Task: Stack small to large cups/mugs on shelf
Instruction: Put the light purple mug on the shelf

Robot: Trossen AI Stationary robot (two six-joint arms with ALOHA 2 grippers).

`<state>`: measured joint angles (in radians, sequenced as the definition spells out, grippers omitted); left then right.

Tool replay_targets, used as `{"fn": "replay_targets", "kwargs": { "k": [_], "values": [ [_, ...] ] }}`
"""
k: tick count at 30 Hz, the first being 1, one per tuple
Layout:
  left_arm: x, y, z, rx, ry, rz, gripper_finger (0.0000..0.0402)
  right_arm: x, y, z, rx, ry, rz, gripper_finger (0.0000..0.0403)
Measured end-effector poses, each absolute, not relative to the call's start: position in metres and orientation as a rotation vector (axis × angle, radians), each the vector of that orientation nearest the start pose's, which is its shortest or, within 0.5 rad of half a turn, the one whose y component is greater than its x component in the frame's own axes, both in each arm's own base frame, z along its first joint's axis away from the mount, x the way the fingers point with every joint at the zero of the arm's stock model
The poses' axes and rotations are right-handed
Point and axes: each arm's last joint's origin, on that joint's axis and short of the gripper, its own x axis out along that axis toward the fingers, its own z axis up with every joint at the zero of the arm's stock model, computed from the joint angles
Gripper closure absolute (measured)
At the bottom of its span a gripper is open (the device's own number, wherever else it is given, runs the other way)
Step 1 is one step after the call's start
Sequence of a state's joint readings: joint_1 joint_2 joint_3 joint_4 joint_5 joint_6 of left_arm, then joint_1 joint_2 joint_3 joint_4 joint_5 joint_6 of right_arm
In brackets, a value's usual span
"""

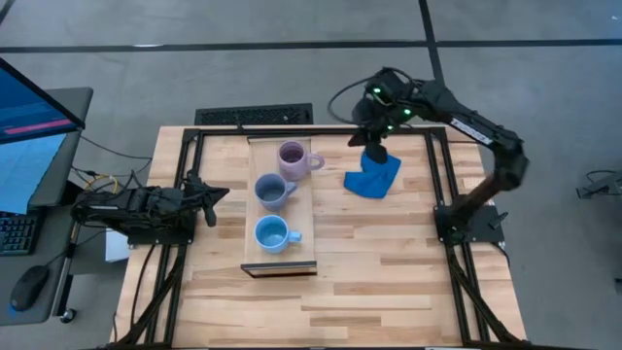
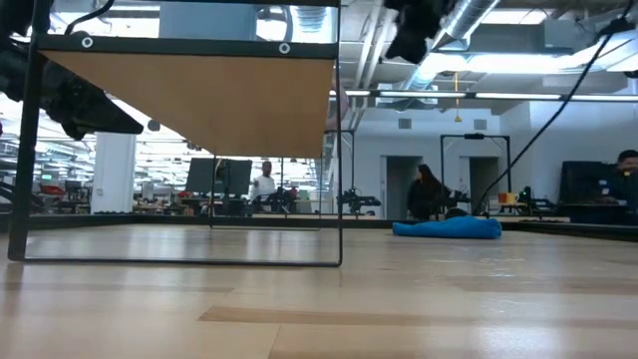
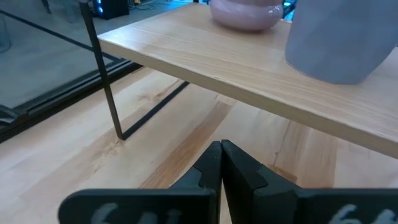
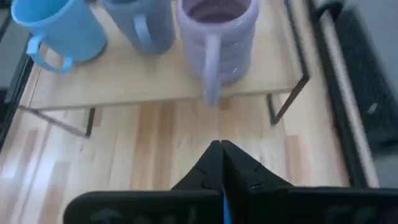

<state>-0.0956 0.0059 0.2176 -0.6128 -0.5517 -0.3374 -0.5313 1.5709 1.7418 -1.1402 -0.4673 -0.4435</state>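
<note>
Three mugs stand on their bases in a row on the shelf [image 1: 255,209], a light-wood board raised on thin black legs. The lilac mug [image 1: 292,156] is at the far end, the slate-blue mug [image 1: 271,190] in the middle and the sky-blue mug [image 1: 271,233] at the near end. In the right wrist view they are the lilac mug [image 4: 217,37], the slate-blue mug [image 4: 140,25] and the sky-blue mug [image 4: 59,28]. My left gripper [image 1: 220,193] is shut, low beside the shelf's left side [image 3: 221,149]. My right gripper [image 1: 375,154] is shut [image 4: 221,149], raised to the right of the shelf's far end.
A crumpled bright blue cloth [image 1: 372,178] lies on the table under my right gripper, also seen as the cloth [image 2: 449,227] in the low view. A keyboard [image 1: 255,116] sits at the far edge. Black frame rails [image 1: 449,175] run along both sides. People stand in the room behind.
</note>
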Motion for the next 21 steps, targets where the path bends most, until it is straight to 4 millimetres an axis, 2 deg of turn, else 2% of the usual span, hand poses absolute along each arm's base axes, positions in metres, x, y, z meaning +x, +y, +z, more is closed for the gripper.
{"fn": "replay_targets", "kwargs": {
  "k": [4,8,13,18,21],
  "values": [
    [0.069,0.009,0.180,-0.200,0.295,0.514,0.0401,0.247,-0.143,0.368,0.028,0.748,0.098,0.0389],
    [0.070,0.009,0.182,-0.197,0.273,0.511,0.0401,0.242,-0.141,0.350,-0.034,0.592,0.041,0.0381],
    [0.072,0.009,0.187,-0.160,0.236,0.499,0.0401,0.250,-0.142,0.321,-0.012,0.496,0.012,0.0369],
    [0.073,0.009,0.191,-0.098,0.210,0.486,0.0401,0.262,-0.147,0.287,0.018,0.514,0.015,0.0369],
    [0.074,0.009,0.193,-0.065,0.195,0.485,0.0401,0.271,-0.148,0.273,0.003,0.531,0.037,0.0371]
  ]
}}
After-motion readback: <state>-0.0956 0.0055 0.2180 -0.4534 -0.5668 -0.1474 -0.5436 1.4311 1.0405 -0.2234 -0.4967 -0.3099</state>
